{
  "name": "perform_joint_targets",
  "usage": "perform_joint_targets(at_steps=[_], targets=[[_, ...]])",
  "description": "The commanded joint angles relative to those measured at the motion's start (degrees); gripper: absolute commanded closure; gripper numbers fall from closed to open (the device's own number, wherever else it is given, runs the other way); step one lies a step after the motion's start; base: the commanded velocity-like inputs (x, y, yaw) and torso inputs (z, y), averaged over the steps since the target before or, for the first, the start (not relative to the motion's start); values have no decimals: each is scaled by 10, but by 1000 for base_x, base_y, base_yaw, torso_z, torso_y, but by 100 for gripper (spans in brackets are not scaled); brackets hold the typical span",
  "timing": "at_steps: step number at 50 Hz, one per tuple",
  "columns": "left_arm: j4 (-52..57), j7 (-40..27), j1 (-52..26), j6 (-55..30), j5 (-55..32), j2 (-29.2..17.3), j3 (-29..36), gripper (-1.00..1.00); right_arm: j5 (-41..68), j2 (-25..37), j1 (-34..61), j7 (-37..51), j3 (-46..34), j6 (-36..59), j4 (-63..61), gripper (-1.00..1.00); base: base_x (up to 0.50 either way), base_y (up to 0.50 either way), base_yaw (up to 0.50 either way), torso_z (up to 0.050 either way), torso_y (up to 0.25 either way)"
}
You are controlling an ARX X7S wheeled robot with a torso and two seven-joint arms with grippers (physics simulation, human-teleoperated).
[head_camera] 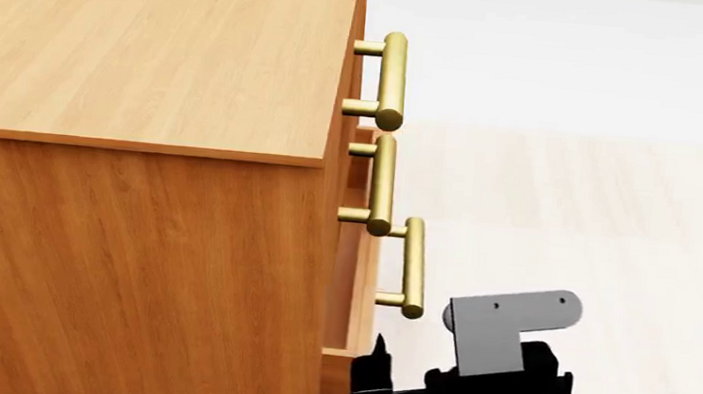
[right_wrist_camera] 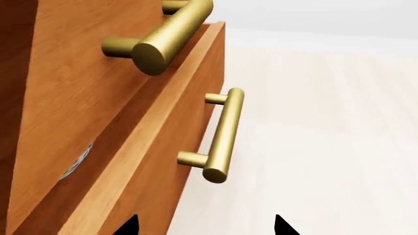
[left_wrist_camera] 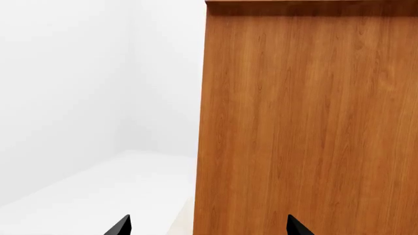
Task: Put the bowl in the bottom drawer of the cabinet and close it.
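The cabinet (head_camera: 135, 236) is an orange-brown wood chest with three brass bar handles. Its bottom drawer (right_wrist_camera: 163, 161) stands pulled out a little, its brass handle (right_wrist_camera: 222, 137) sticking out further than the two above. In the gap over the drawer front a thin sliver of the speckled bowl (right_wrist_camera: 78, 161) shows; the rest is hidden. My right gripper (right_wrist_camera: 205, 226) is open and holds nothing, just in front of the drawer front below the handle; in the head view it (head_camera: 375, 378) sits beside the drawer's corner. My left gripper (left_wrist_camera: 209, 226) is open, facing the cabinet's plain side panel (left_wrist_camera: 307, 122).
The middle drawer's handle (right_wrist_camera: 170, 34) juts out above the bottom drawer. Pale floor (head_camera: 601, 226) spreads in front of the cabinet. A white wall (left_wrist_camera: 78, 73) and white floor lie beside the cabinet's side panel.
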Motion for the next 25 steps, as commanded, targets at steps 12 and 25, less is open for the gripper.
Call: perform_joint_targets(at_steps=[12, 25], targets=[[0, -1, 1, 2, -1, -1, 0, -100, 31, -4, 20, -24, -19, -7, 23, -100, 0, 0, 0, 0, 0], [-2, -2, 0, 3, -2, -1, 0, -100, 39, -7, 29, -34, -30, -12, 38, -100, 0, 0, 0, 0, 0]])
